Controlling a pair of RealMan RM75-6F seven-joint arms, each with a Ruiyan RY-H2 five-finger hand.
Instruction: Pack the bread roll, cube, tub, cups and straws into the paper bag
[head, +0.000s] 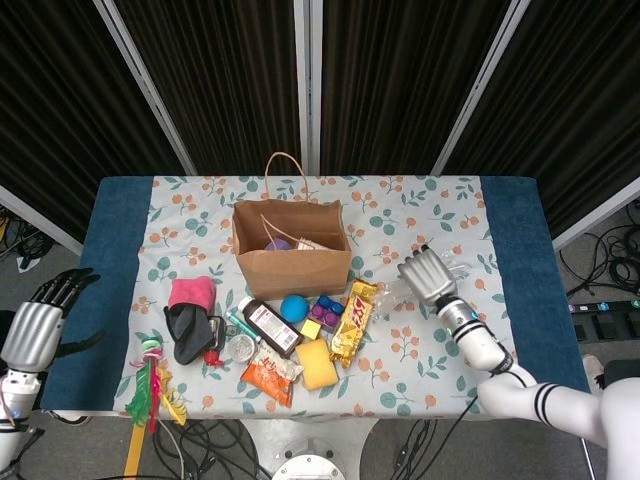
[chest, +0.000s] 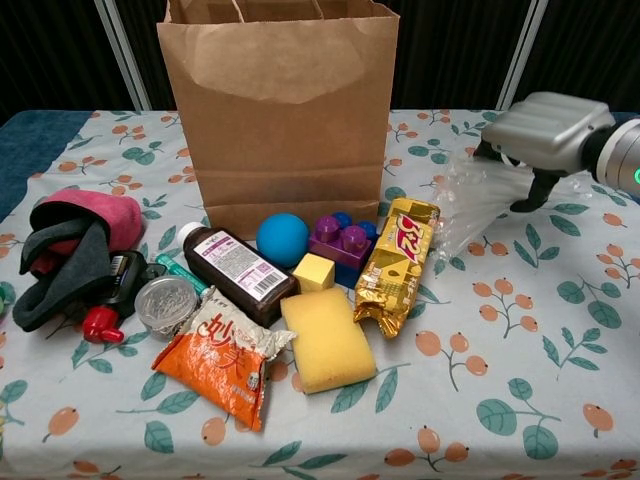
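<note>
Right robot hand (chest: 545, 135) low, fingers curled closed, apparently gripping, left robot hand (head: 40, 318) hanging idle, fingers extended

Head high, overhead; chest low, close; share paper bag (head: 291, 252).

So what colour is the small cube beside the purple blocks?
Yellow. The cube shows best in the chest view, just behind the sponge.

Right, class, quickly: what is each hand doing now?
Left hand: open, holding nothing, off the table's edge.
Right hand: gripping the bundle of straws.
</note>
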